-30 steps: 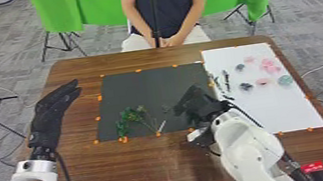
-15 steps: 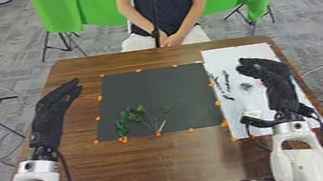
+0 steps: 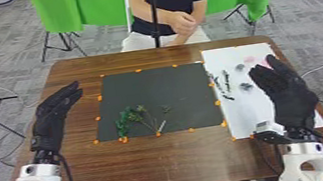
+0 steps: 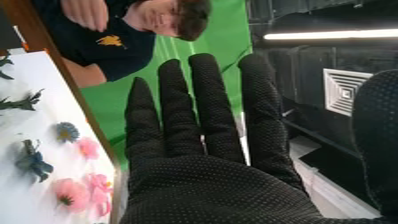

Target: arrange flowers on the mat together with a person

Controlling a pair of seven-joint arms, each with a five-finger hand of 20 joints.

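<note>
Mat point(image 3: 153, 87): greens point(image 3: 125, 122) lying in near half.
Sheet point(image 3: 243, 110), right of mat: sprigs point(image 3: 226, 81) along left side; blue flowers point(image 3: 246, 87) right of sprigs; pink flowers point(image 4: 71, 194) farther right.
Left hand point(image 3: 49, 118): above table point(image 3: 159, 164), left of mat; released, fingers straight.
Right hand point(image 3: 292, 99): above right side of sheet; released, fingers extended.

The right robot hand point(image 3: 290, 99) has straight fingers, with gaps between them. Pink flowers point(image 4: 71, 190), a small blue flower point(image 4: 67, 132), a big blue flower point(image 4: 34, 165) and green leaves point(image 4: 21, 103) lie on white paper point(image 4: 55, 111).
</note>
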